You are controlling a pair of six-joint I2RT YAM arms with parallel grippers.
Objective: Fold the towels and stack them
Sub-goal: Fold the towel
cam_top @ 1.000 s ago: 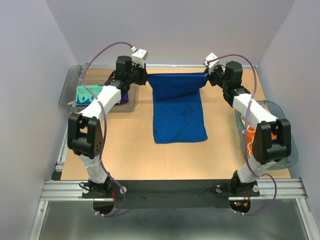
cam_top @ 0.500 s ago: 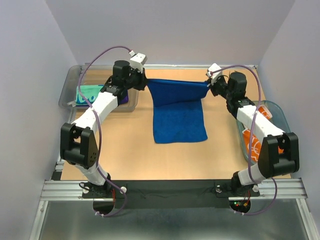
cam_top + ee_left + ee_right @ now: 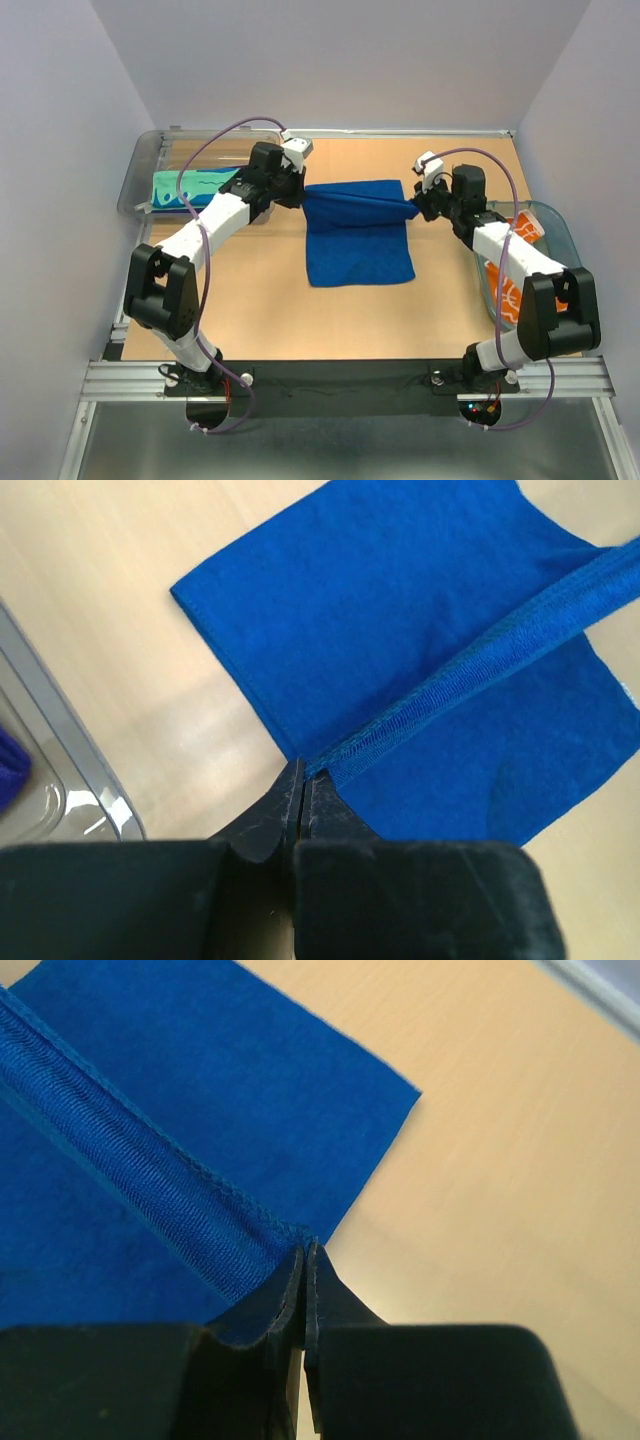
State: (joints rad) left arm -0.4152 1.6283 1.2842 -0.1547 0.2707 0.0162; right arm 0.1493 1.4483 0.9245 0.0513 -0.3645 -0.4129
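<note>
The royal blue towel (image 3: 358, 240) lies on the table's middle, its far edge lifted and stretched between my grippers. My left gripper (image 3: 303, 197) is shut on the towel's left corner, seen in the left wrist view (image 3: 303, 772) with the towel (image 3: 420, 600) beneath. My right gripper (image 3: 414, 207) is shut on the right corner, seen in the right wrist view (image 3: 305, 1250) over the towel (image 3: 150, 1160). The mint green towel (image 3: 190, 186) lies in the grey bin. The white towel with orange flowers (image 3: 508, 285) sits in the teal basket. The purple towel shows only as a sliver (image 3: 10, 770).
The clear grey bin (image 3: 145, 160) stands at the far left of the table. The teal oval basket (image 3: 560, 232) stands at the right edge. The bin's wall (image 3: 70, 770) shows close to my left gripper.
Both grippers have carried the towel's far edge toward the near side and lower, laying it over the rest of the towel. The mint green towel is now uncovered in the bin.
</note>
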